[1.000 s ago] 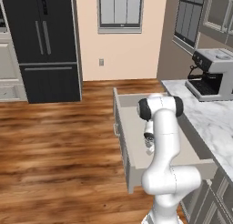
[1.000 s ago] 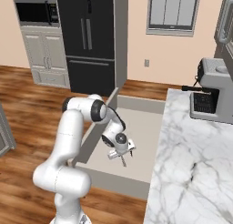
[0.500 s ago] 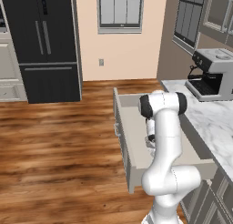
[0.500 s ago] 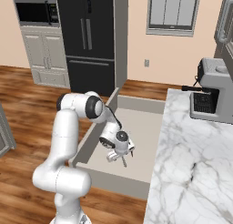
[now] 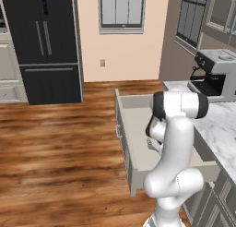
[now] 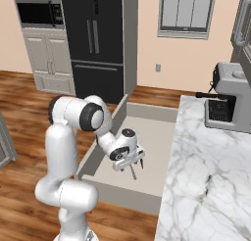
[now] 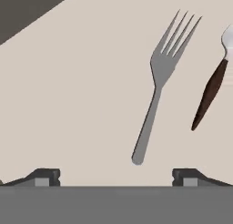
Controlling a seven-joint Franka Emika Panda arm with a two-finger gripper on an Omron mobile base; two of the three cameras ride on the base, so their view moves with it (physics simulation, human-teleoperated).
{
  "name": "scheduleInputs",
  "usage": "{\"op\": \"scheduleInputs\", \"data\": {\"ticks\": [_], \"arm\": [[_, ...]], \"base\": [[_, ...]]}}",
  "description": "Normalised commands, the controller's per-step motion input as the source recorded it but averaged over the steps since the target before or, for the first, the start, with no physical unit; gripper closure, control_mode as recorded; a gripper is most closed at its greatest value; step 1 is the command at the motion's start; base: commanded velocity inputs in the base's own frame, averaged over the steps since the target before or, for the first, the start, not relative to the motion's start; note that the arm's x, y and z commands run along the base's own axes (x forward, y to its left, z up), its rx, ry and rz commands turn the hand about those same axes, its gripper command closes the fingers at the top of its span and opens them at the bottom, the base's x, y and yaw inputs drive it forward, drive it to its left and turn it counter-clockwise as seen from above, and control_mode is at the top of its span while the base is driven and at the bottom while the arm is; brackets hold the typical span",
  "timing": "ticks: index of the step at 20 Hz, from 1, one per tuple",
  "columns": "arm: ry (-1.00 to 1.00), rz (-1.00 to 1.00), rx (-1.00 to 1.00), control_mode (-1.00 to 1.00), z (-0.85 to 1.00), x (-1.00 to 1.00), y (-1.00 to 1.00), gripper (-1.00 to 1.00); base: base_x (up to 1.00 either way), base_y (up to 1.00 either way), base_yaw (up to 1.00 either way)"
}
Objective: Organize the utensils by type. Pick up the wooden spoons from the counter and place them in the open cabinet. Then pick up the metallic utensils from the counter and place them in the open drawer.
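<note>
**Fork's down in the drawer, jaws wide and empty**

Standing here by the counter (image 6: 206, 176), what I see is the gripper (image 6: 131, 159) hanging low inside the open drawer (image 6: 162, 137), fingers spread about as far as they go and nothing between them. In the hand view the two fingertips (image 7: 43, 176) sit far apart at the bottom, with bare drawer floor (image 7: 82, 91) between.

The fork (image 7: 160, 86) lies flat on that floor, directly ahead of the gripper and a bit toward its right finger. Handle end points back at the hand, tines away, the long axis leaning slightly to the right as it goes. So it runs roughly along the hand's line of sight, not across the jaws. Just beside it, farther right, is the black-handled utensil (image 7: 208, 94), same general lean, not touching the fork.

Looks to me like both metal pieces are already where they belong. My guess is the next move is just straight up and out of the drawer, keeping clear of its walls (image 5: 120, 129).
</note>
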Motion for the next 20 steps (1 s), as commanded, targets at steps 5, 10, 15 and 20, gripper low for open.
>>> {"op": "scheduleInputs", "data": {"ticks": [5,10,15,20], "arm": [[0.03,0.00,0.00,-1.00,1.00,0.00,-0.24,-1.00],[-0.01,0.00,0.00,-1.00,1.00,0.00,-0.14,-1.00],[-0.25,0.10,0.00,-1.00,1.00,-0.45,-0.01,-1.00],[-0.45,0.19,-0.02,-1.00,1.00,-0.89,0.00,-1.00]], "base": [[0.00,0.00,0.00],[0.00,0.00,0.00],[0.00,0.00,0.00],[0.00,0.00,0.00]]}}
